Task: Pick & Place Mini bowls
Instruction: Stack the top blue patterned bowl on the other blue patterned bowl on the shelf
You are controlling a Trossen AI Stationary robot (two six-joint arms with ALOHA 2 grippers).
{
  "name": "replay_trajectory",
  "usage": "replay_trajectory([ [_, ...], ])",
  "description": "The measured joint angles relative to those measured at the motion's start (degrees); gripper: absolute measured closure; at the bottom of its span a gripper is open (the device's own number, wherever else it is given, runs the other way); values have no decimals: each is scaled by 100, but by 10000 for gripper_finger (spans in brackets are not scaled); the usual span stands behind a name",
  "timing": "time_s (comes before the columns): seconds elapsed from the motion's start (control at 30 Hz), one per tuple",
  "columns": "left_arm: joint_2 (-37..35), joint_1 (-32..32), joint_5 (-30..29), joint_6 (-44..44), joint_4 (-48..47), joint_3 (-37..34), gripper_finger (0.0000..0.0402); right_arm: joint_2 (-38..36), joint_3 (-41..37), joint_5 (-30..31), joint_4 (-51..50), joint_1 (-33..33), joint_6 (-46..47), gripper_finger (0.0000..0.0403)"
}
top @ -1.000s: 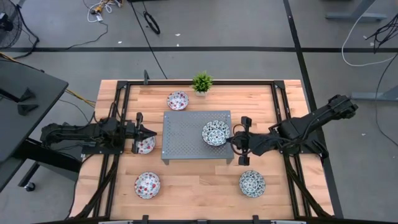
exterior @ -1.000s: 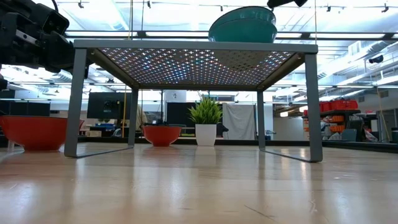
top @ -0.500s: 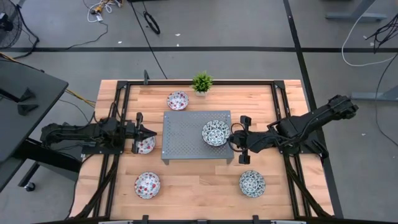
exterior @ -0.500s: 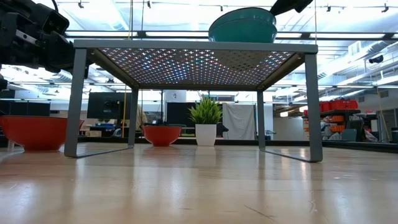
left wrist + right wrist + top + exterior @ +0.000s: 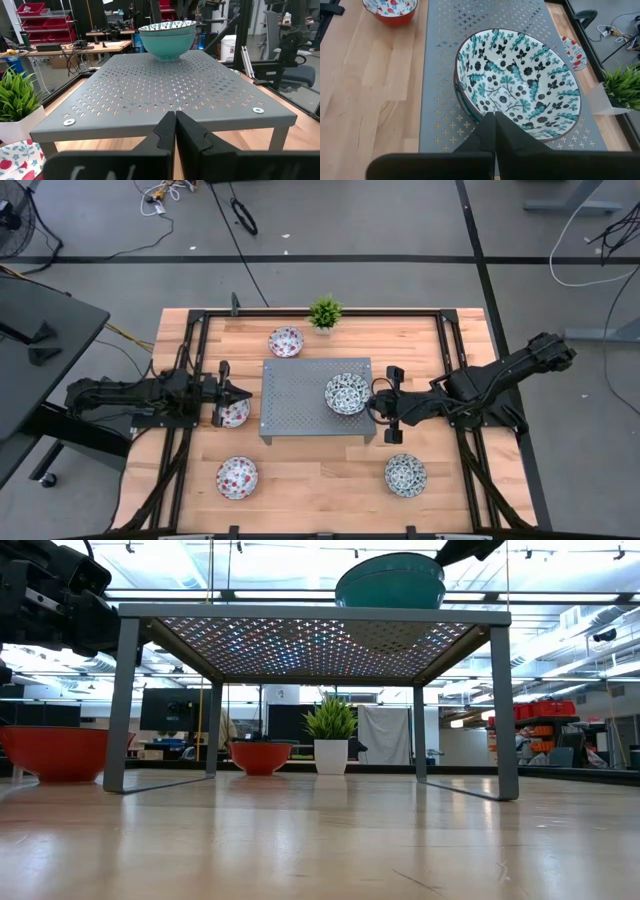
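Hovering closed, the right gripper (image 5: 378, 411) sits beside the blue-green bowl (image 5: 346, 394) at the rack's (image 5: 300, 405) right edge; left gripper (image 5: 232, 392) closed

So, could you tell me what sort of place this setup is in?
Most likely a robotics lab or workshop: the wooden table stands on bare grey floor with loose cables, and behind it are workbenches, red storage bins and an office chair.

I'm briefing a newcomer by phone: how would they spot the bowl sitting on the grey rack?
Find the grey perforated rack at the middle of the wooden table. The teal-patterned bowl sits on its right part, just ahead of the right gripper. It is one of two nested bowls raised off the tabletop.
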Motion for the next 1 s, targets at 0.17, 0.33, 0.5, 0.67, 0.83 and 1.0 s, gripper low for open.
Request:
replay_trajectory([
  [0.17,-1,1,-1,0,0,-2,383,0,0,-45,-19,0,27,403],
  [0.33,-2,2,-2,0,0,0,383,0,0,-47,25,2,35,403],
  [0.5,0,0,-2,1,0,-1,383,0,0,-46,194,2,7,403],
  [0.67,-1,2,-2,1,-1,-2,383,0,0,-93,555,2,-56,403],
  [0.83,-1,1,-2,2,0,-1,383,30,0,-150,632,4,-55,403],
  [1.0,-1,0,-2,1,0,-2,383,79,-3,-154,543,4,-11,403],
])
